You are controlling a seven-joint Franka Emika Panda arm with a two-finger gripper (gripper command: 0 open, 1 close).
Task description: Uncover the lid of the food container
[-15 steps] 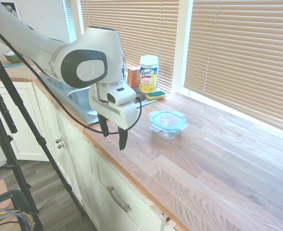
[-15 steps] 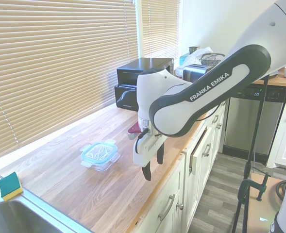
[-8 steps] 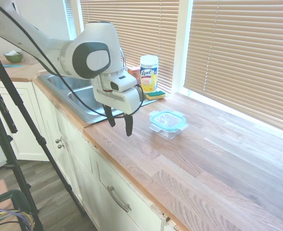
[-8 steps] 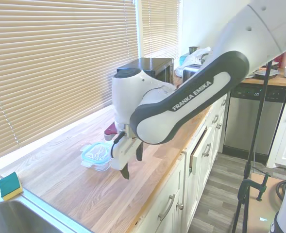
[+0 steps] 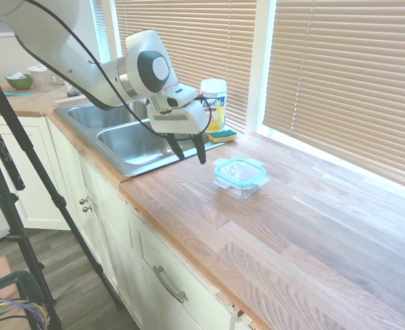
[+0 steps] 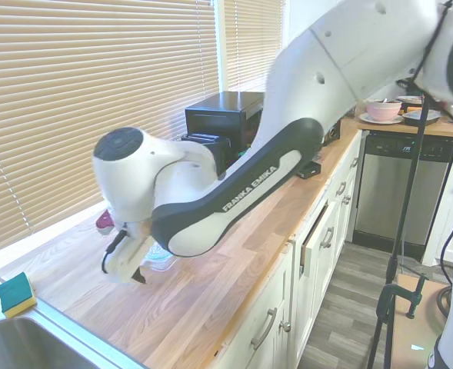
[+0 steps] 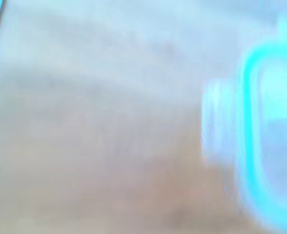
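Just beside the sink (image 5: 130, 141), a clear tub (image 5: 239, 183) sits on the wooden bench (image 5: 291, 234) with its teal-rimmed lid (image 5: 239, 171) on. An open, empty pincer (image 5: 188, 148) hangs near the tub, apart from it. Wrist view shows the blurred bench with the tub at the right.

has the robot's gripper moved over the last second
Yes. The open two-finger gripper has swung from the wooden counter's front edge toward the yellow-labelled wipes canister, nearing the teal-rimmed clear lid.

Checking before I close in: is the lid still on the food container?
Yes, on. The lid sits flat on the food container, its teal rim level all around.
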